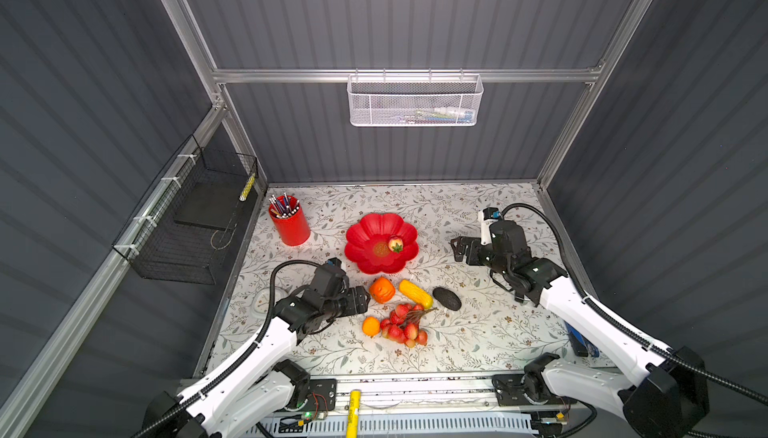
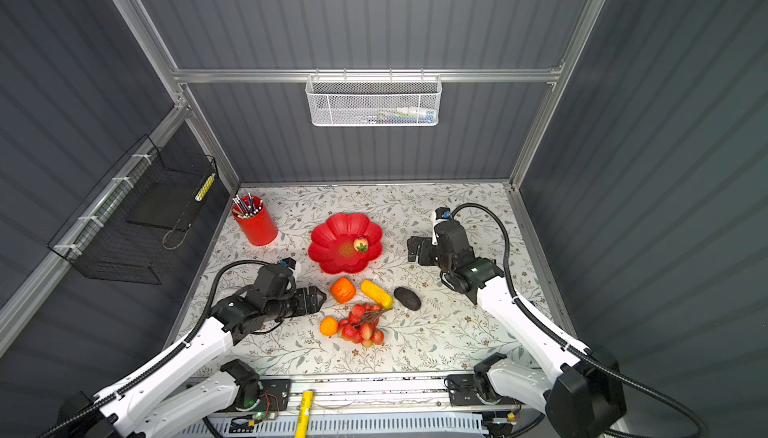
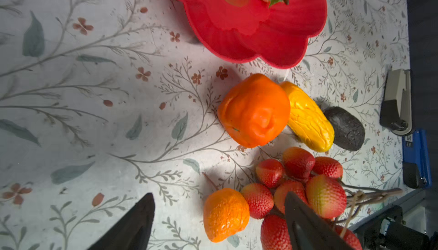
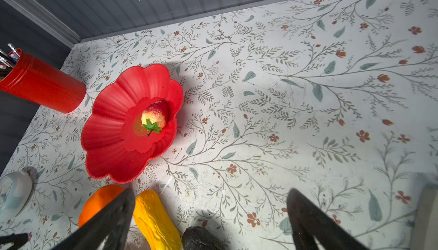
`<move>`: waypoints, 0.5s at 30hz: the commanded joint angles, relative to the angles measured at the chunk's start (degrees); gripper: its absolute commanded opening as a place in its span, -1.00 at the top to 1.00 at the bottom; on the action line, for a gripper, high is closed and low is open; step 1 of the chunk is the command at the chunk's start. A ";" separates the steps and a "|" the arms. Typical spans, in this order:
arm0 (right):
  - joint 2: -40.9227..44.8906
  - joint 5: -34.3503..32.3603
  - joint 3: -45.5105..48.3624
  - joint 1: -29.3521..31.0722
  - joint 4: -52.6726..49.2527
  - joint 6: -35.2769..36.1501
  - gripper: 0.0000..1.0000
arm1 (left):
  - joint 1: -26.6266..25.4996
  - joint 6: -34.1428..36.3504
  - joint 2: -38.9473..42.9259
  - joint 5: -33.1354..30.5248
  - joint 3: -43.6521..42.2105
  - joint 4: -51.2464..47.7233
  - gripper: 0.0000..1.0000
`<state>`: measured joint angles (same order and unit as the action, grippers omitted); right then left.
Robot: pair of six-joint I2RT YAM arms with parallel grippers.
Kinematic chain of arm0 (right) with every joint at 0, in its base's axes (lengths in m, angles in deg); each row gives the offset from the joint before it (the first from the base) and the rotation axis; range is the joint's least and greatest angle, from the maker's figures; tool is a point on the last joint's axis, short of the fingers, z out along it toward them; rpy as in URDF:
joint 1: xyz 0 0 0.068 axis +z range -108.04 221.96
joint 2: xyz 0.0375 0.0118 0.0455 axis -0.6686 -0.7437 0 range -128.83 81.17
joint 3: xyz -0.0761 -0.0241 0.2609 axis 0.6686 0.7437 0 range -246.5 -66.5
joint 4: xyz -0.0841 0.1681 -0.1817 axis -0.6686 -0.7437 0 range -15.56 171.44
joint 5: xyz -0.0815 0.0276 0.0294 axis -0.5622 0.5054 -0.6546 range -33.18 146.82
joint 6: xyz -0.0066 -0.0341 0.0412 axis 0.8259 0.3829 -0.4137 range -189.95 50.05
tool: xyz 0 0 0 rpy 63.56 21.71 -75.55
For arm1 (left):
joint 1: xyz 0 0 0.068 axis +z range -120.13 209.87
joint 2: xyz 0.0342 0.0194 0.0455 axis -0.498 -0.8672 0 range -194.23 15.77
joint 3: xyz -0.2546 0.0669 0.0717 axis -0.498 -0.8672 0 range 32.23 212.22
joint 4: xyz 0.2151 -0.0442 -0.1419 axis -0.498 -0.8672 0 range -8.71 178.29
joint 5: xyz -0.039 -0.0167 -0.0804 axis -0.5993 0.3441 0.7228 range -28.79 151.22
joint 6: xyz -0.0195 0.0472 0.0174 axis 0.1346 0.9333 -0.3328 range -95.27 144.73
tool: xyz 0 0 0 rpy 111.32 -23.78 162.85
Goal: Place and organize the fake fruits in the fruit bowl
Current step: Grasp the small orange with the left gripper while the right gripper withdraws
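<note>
Saw bowl at middle of desk, nearer back edge than front. Found one strawberry inside it, lying just beside gold centre, leaf end toward front edge; same in both top views & both wrist views.

Found rest of fruits outside bowl, on desk, clustered btwn bowl & front edge. Noted a row of three nearest bowl, running toward right edge: lobed fruit, then oblong, then avocado. Saw lobed fruit just off bowl rim, not touching. Saw oblong lying slantwise, close beside lobed fruit; couldn't tell if touching. Saw small gap btwn oblong & avocado from above.

Spotted orange & berry bunch closer to front edge, side by side & touching, orange on left-edge side. Noted bunch's stem end reaching toward oblong's front tip.

Found L hand over desk, just beside lobed fruit on its left-edge side, pointing at cluster. Saw its fingers spread wide, nothing held; in left wrist view, orange & part of bunch framed btwn them, contact unclear.

Found R hand btwn bowl & right edge, near bowl but apart, pointing toward it. Saw fingers wide, empty.

Noted pen cup upright by back left corner, w/ pens inside, apart from bowl.
</note>
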<state>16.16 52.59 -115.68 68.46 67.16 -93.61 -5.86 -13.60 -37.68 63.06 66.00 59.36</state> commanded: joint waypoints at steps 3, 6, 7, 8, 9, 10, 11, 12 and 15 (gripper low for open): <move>0.50 1.36 -0.56 -0.73 0.05 -0.94 -0.98 | -5.91 -4.88 -6.85 -2.35 -0.25 1.77 -0.70; 2.23 1.32 0.33 -0.88 -0.48 -1.35 -0.98 | -9.37 -6.08 -11.06 -3.19 -0.13 2.78 -0.68; 2.64 1.28 0.85 -1.06 -0.44 -1.49 -0.98 | -10.52 -6.71 -12.20 -3.69 -0.25 2.85 -0.66; 3.06 1.27 1.36 -1.15 -0.46 -1.56 -0.98 | -11.47 -7.22 -13.20 -4.19 -0.37 2.98 -0.65; 3.39 1.22 1.69 -1.24 -0.46 -1.64 -0.98 | -12.16 -7.66 -13.86 -4.38 -0.49 3.01 -0.64; 3.78 1.18 2.09 -1.29 -0.50 -1.66 -0.98 | -12.79 -8.19 -14.41 -4.40 -0.78 3.10 -0.62; 4.13 1.09 2.39 -1.51 -0.62 -1.68 -0.98 | -13.08 -8.62 -14.66 -4.55 -1.06 2.95 -0.60; 4.43 1.03 2.66 -1.56 -0.63 -1.72 -0.98 | -13.30 -8.98 -14.72 -4.61 -1.31 2.85 -0.57; 4.89 1.08 3.01 -1.93 -0.61 -1.70 -0.98 | -13.65 -9.83 -14.49 -4.94 -2.24 2.54 -0.47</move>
<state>20.44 53.66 -113.52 66.93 66.81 -95.01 -19.19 -21.49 -52.24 59.41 65.20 62.79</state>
